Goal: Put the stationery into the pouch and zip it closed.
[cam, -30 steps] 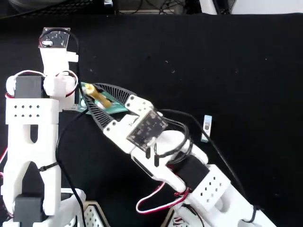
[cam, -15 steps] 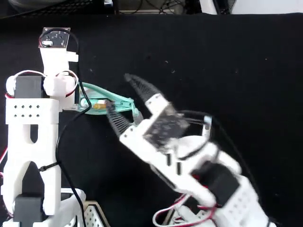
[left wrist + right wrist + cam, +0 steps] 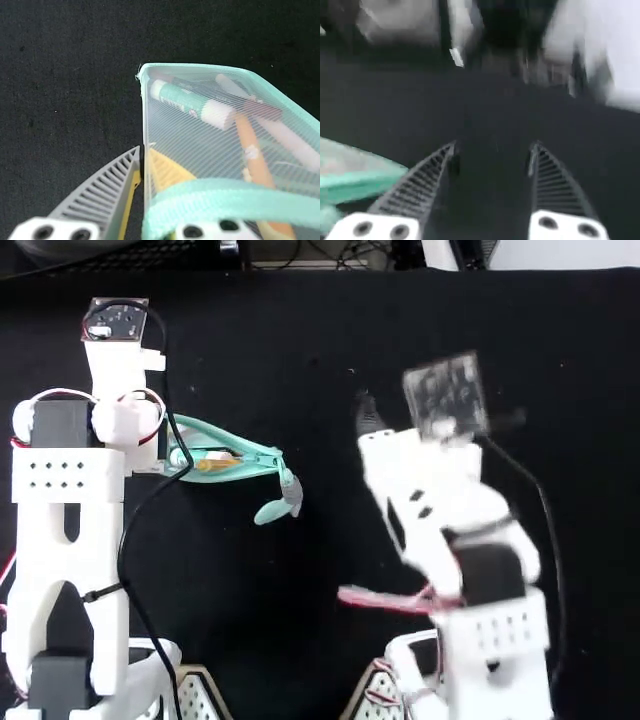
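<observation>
The teal mesh pouch (image 3: 228,461) is held up over the black table, its zip tab (image 3: 276,506) trailing at the end away from the left arm. My left gripper (image 3: 172,458) is shut on the pouch's other end. In the left wrist view the pouch (image 3: 210,145) holds a green-and-white stick (image 3: 187,102), an orange pencil (image 3: 250,150) and a white pen (image 3: 290,137), with the left gripper (image 3: 145,167) clamped on its rim. My right gripper (image 3: 368,418) hangs raised to the right of the pouch, well apart from it. Its own view shows the right gripper (image 3: 492,152) open and empty, with the pouch (image 3: 355,167) off to one side.
Black cloth (image 3: 520,350) covers the table to the far edge, where cables lie behind it. Both arm bases (image 3: 200,690) stand at the near edge, and a red wire (image 3: 385,598) loops off the right arm.
The right arm has let go of the pouch's zip end and swung away to the right with its gripper open. The pouch and the left arm have stayed put.
</observation>
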